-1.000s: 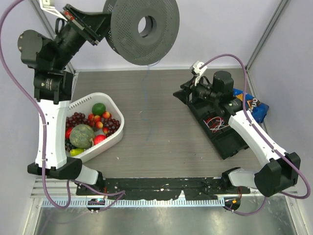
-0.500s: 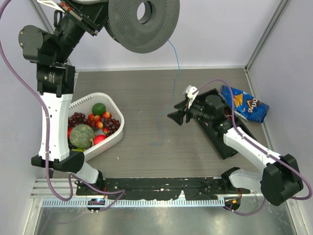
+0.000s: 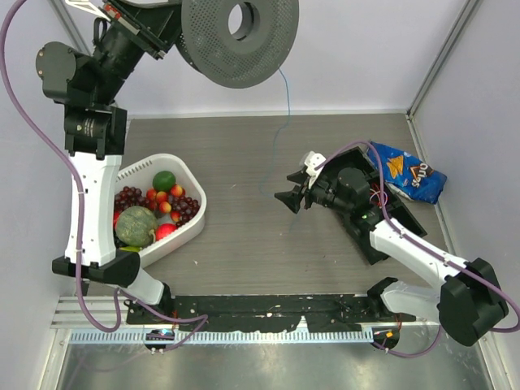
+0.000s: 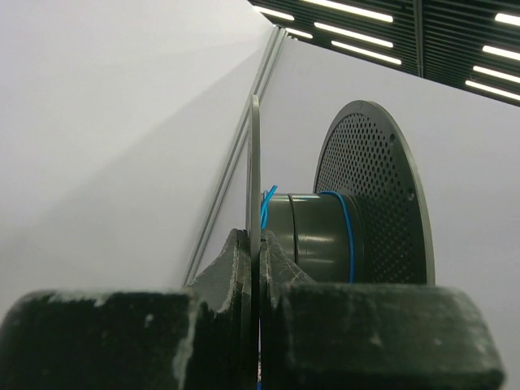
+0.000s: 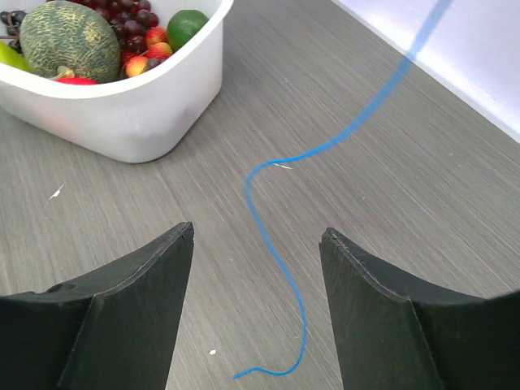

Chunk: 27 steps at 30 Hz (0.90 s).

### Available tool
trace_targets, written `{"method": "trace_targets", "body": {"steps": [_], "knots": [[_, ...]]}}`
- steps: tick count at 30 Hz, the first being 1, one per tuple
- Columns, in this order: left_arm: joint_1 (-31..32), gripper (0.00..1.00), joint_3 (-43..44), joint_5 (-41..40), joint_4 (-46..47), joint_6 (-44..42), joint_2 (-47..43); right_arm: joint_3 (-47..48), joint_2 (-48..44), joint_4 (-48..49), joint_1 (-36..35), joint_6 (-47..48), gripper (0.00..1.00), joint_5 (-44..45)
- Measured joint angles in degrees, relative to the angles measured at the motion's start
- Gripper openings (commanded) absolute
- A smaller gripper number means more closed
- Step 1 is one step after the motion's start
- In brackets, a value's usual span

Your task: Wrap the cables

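The right gripper (image 5: pixel 256 244) hovers low over the wood-grain table (image 5: pixel 422 203), its two dark fingers spread apart and holding nothing. A thin blue cable (image 5: pixel 250 203) snakes across the table below the gap between them, with its loose end nearest the wrist. Ahead of the fingers, to the left, sits a white tub (image 5: pixel 146 122) of fruit. Farther off, the cable climbs to a dark grey perforated spool (image 3: pixel 240 41) raised high. There the left gripper (image 4: pixel 254 252) is clamped tight on one thin flange, and blue turns ring the hub beside it.
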<state>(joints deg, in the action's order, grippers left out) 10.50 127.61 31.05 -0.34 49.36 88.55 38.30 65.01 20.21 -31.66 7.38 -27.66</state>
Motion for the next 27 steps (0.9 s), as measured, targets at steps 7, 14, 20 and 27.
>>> {"method": "trace_targets", "body": {"steps": [7, 14, 20, 27], "knots": [[0.0, 0.0, 0.7, 0.0, 1.9, 0.1, 0.0, 0.3, 5.1, 3.5, 0.0, -4.3, 0.7, 5.7], [0.0, 0.0, 0.0, -0.9, 2.3, -0.1, 0.0, 1.9, 11.5, 8.7, 0.0, -15.8, 0.74, 4.0], [0.0, 0.0, -0.6, -1.6, 2.3, -0.3, -0.3, 4.7, 13.2, 13.7, -0.1, -22.3, 0.74, 1.8], [0.0, 0.0, -2.1, -1.8, 2.7, -0.3, -0.9, 6.8, 16.9, 15.7, -0.1, -25.1, 0.71, 6.4]]}}
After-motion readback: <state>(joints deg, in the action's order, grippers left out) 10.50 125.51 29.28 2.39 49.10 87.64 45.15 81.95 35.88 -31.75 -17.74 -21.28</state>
